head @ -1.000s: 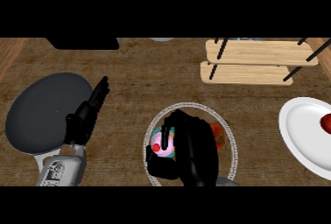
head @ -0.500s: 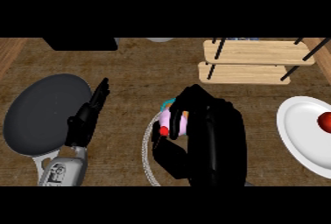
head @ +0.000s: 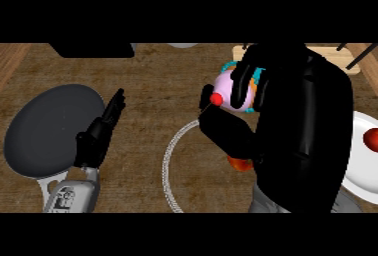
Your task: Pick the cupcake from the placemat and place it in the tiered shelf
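Observation:
My right hand [head: 295, 110] fills the middle and right of the head view, raised close to the camera and curled round the cupcake [head: 230, 92]. The cupcake shows pink frosting, a red cherry at its left and a teal wrapper. Beneath the hand lies the round placemat [head: 174, 160], only its pale left rim showing. The tiered shelf [head: 242, 51] is almost wholly hidden behind the hand; a strip of light wood shows at the top. My left hand [head: 100, 132] rests edge-on at the left, fingers straight, over the side of a dark pan.
A dark grey frying pan [head: 48, 130] lies at the left with its metal handle [head: 66, 196] toward the lower edge. A white plate [head: 363, 160] with a red fruit [head: 370, 136] sits at the right edge. A black object [head: 92, 49] stands at the back left.
My right hand has lifted the cupcake off the placemat, up and toward the back right, now covering most of the shelf. The left hand has not moved.

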Motion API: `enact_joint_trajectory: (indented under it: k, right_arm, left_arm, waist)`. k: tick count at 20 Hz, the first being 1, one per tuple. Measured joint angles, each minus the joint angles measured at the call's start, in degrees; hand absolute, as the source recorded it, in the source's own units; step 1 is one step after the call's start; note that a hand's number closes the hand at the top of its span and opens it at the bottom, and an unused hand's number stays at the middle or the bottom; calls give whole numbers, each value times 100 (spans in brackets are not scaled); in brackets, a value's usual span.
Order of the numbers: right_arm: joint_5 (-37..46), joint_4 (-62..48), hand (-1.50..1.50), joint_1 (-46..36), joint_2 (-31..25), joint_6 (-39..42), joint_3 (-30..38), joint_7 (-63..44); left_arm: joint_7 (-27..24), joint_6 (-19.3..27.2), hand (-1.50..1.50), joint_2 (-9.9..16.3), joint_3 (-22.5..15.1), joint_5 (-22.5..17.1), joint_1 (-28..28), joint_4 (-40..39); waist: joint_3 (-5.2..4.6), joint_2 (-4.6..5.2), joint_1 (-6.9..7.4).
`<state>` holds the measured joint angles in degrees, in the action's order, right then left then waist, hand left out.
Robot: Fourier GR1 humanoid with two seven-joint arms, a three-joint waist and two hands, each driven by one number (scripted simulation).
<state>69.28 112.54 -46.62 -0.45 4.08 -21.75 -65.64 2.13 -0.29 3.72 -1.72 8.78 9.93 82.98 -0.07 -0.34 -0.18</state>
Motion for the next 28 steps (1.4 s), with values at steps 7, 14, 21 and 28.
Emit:
enact_joint_trajectory:
  k: [7, 14, 21, 28]
  right_arm:
    - [4, -268, 150, -672, -90, 491, 1069, 275]
    - [60, -829, 150, -1213, -458, 683, 1925, 641]
    - [94, -1486, 150, -1512, -901, 716, 2290, 1059]
    - [261, -2310, 150, -1325, -1187, 6, 2401, 1647]
  left_arm:
    - [23, -36, 0, 46, 48, -1, 117, -60]
    - [-44, -43, 0, 18, 31, 16, 66, -76]
    - [51, -82, 0, 13, -31, 21, -123, 234]
    - [62, -95, 0, 23, 53, -9, -25, 148]
  waist:
    - [2, 10, 3]
    - [4, 23, 23]
    - [4, 26, 50]
    - [6, 40, 55]
